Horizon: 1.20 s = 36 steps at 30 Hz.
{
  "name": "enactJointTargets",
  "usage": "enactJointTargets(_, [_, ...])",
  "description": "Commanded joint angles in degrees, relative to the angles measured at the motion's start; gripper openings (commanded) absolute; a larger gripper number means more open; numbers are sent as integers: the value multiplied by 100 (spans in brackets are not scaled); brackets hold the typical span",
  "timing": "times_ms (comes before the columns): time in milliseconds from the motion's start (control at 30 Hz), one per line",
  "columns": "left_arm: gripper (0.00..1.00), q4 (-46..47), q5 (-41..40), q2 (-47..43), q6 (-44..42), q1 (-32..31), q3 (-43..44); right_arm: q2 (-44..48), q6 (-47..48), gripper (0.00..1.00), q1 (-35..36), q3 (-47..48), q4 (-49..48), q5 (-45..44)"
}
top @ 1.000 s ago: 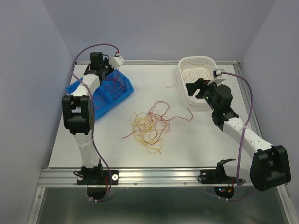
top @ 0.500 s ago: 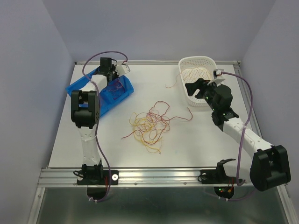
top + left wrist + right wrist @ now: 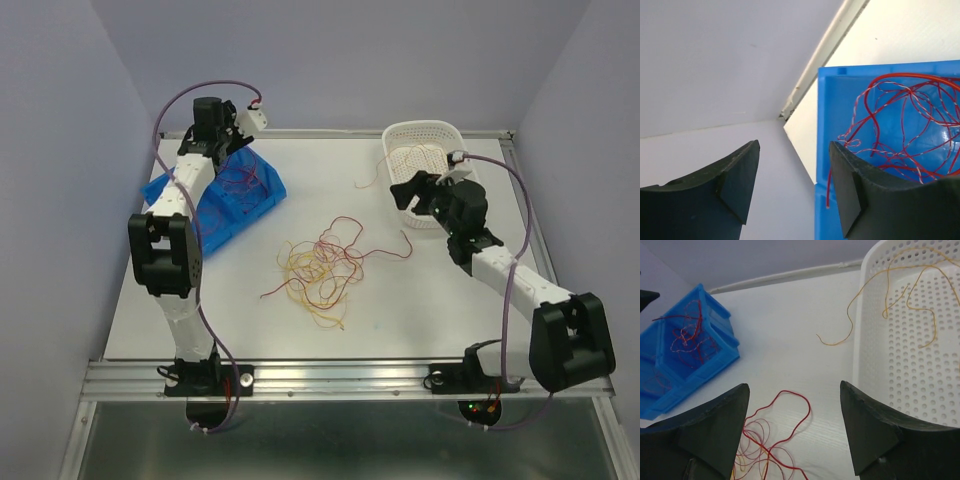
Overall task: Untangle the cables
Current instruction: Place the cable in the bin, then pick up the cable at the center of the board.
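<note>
A loose tangle of red and yellow cables [image 3: 320,265] lies in the middle of the table. More red cables [image 3: 905,125] lie inside the blue bin [image 3: 240,195] at the back left. My left gripper [image 3: 794,150] hangs open over that bin's back-left corner with nothing between its fingers; one red strand end sits beside the right finger. A yellow-orange cable [image 3: 910,295] lies in the white basket [image 3: 425,160], its end trailing over the rim onto the table. My right gripper [image 3: 794,390] is open and empty, above a red loop [image 3: 809,410] of the tangle, next to the basket.
The blue bin [image 3: 823,130] stands close to the left wall and the table's back rail. The white basket [image 3: 865,340] is at the back right, right beside my right gripper [image 3: 412,190]. Mauve arm cables arc above both wrists.
My left gripper has gone from shut to open over the blue bin and swung toward its back-left corner. The right arm has shifted slightly left, its jaws still open.
</note>
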<state>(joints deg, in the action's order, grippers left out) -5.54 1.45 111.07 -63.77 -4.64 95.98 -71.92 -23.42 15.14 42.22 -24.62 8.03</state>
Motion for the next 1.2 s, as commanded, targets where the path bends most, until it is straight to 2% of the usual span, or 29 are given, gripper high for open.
enactJointTargets(0, [70, 123, 101, -533, 189, 34, -115, -427, -75, 77, 68, 408, 264, 260])
enactJointTargets(200, [71, -175, 1198, -1332, 637, -80, -597, -1314, -4, 76, 349, 919, 1046, 383])
enactJointTargets(267, [72, -202, 1480, -1692, 857, -326, -887, -1499, 135, 76, 603, 1121, 1388, 314])
enactJointTargets(333, [72, -106, 1498, -1938, 998, -738, -1432, -1702, 373, 76, 841, 1253, 1696, -195])
enactJointTargets(467, [75, 823, 1568, -2737, 1689, -1309, -2504, -1878, 575, 77, 1184, 1430, 2311, -671])
enactJointTargets(667, [75, 1678, 2412, -3362, 2737, -1408, -3515, -1782, 1067, 75, 1571, 1368, 2831, -1129])
enactJointTargets(800, [76, 2022, 2956, -3478, 2861, -1416, -4131, -1843, 1146, 74, 1615, 1324, 2718, -436])
enactJointTargets(933, [76, 1899, 3624, -3583, 2300, -1416, -4448, -1878, 1374, 70, 1729, 1368, 2289, 293])
enactJointTargets(1067, [76, 1732, 3871, -3618, 2114, -1416, -4518, -1966, 1708, 67, 1835, 1456, 1926, 1199])
enactJointTargets(1167, [75, 1697, 3871, -3636, 2158, -1416, -4483, -2220, 2033, 65, 2080, 1675, 1908, 1324])
